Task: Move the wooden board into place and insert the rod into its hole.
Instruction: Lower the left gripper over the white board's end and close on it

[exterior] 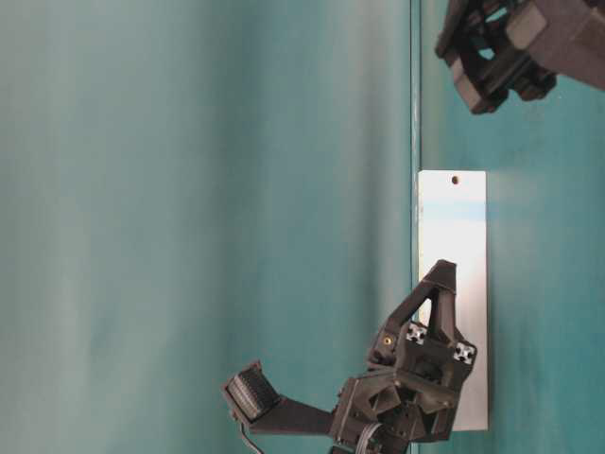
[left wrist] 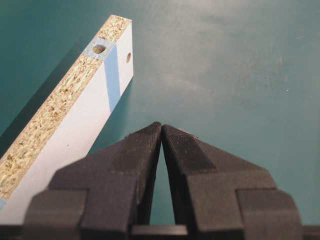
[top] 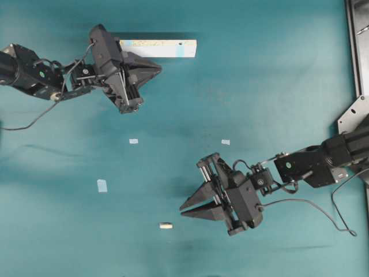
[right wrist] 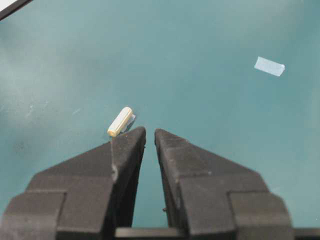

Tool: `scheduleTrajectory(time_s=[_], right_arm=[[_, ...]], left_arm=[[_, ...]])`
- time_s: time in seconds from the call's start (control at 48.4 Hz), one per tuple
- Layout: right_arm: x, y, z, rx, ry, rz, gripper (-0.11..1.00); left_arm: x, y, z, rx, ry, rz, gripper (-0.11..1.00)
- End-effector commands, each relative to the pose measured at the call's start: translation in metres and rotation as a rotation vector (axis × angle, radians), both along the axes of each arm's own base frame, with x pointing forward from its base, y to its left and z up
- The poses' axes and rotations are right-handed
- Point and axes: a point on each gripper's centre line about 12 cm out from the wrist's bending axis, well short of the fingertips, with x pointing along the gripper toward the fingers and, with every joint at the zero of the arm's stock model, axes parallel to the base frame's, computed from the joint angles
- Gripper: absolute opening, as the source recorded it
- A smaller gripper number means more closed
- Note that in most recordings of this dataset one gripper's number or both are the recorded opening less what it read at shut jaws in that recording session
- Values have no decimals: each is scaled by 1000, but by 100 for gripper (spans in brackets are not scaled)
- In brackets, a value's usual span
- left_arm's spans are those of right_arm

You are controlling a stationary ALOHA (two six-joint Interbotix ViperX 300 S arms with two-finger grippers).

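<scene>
Overhead: wooden board [top: 157, 48] lies at far edge of the teal table [top: 259, 86], long axis left–right, beside and just beyond the left gripper [top: 154, 68], whose tips are nearly touching and hold nothing; hole [left wrist: 128, 57] sits near the board's end. The rod [top: 166, 225], long axis also left–right, lies just ahead-left of the right gripper [top: 185, 209], jaws nearly closed w/ narrow gap, empty. Judged: right arm nearer rod, left nearer board; open room between, only tape squares [top: 133, 141].
</scene>
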Motion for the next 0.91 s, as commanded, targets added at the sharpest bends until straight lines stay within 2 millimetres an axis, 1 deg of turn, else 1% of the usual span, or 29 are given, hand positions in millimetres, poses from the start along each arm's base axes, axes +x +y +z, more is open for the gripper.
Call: scheduleTrajectory(time_s=[0.0,0.021,0.041,0.083,0.124,0.186,0.351,0.455,0.496,0.517,0.558,0.64,0.744,0.764,0.806,0.847,0.888], right_arm=[[5,4,13,21,-38,4,24],[5,4,13,18,-34,7,24],[6,5,14,15,-28,8,21],[7,5,15,3,-16,14,13],[9,6,16,-12,5,18,5],[11,6,17,-37,42,22,0],[17,6,25,-85,125,11,-1],[17,4,27,-103,161,5,0],[16,4,28,-107,169,4,1],[15,4,29,-109,170,6,4],[14,5,29,-111,177,6,10],[14,5,33,-112,175,6,30],[13,4,36,-116,180,4,61],[13,4,37,-118,181,4,68],[12,4,37,-118,184,4,80],[11,3,39,-120,187,2,89],[11,3,40,-121,190,1,96]], left_arm=[[11,-4,18,11,-18,-39,16],[11,-4,18,5,-2,-40,16],[13,-3,18,0,12,-39,13],[14,-3,18,-11,52,-44,5],[16,-3,18,-25,99,-49,0],[18,-4,18,-38,143,-57,0],[19,-7,20,-27,208,-84,0],[18,-8,28,-4,208,-98,0],[18,-9,35,6,199,-103,1],[17,-9,37,8,197,-103,1],[17,-9,43,16,190,-106,7],[14,-11,51,29,191,-115,29],[9,-13,58,41,219,-128,57],[7,-13,59,44,228,-132,63],[5,-14,60,47,245,-139,73],[3,-15,61,55,263,-147,81],[0,-16,63,67,278,-158,88]])
